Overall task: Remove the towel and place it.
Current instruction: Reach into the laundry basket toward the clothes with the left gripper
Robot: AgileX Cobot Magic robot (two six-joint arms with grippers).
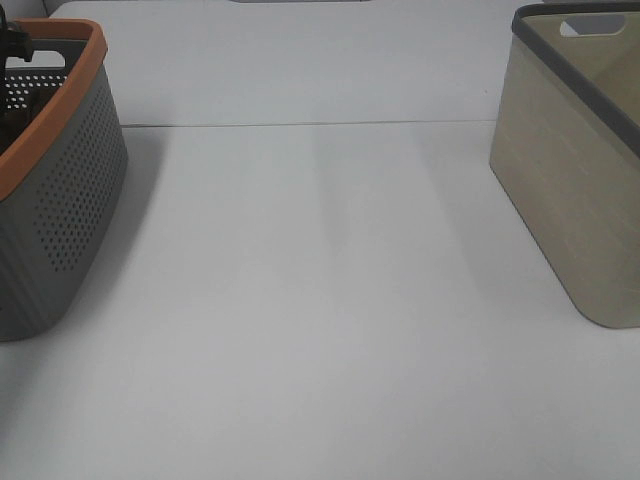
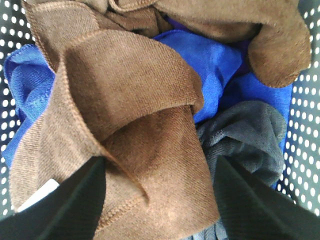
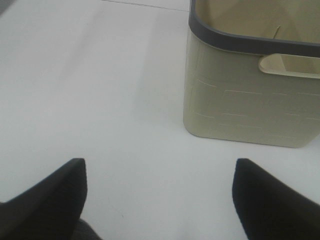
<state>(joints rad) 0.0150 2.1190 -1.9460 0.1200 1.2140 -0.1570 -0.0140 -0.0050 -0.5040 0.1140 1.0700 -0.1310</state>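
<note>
The brown towel (image 2: 135,115) lies crumpled on top of other cloths inside the grey perforated basket with an orange rim (image 1: 60,130). Its small white tag (image 2: 40,192) shows beside one finger. My left gripper (image 2: 160,167) is open, low inside the basket, and its two dark fingers (image 2: 75,200) straddle a raised fold of the towel. In the exterior view only a black part of the left arm (image 1: 10,50) shows over the basket, and the towel is hidden there. My right gripper (image 3: 160,170) is open and empty above the white table.
Blue cloths (image 2: 215,60) and a dark grey cloth (image 2: 245,135) lie under and beside the towel. A beige basket with a grey rim (image 1: 580,170) stands at the right and also shows in the right wrist view (image 3: 250,100). The white table (image 1: 320,300) lies between the baskets.
</note>
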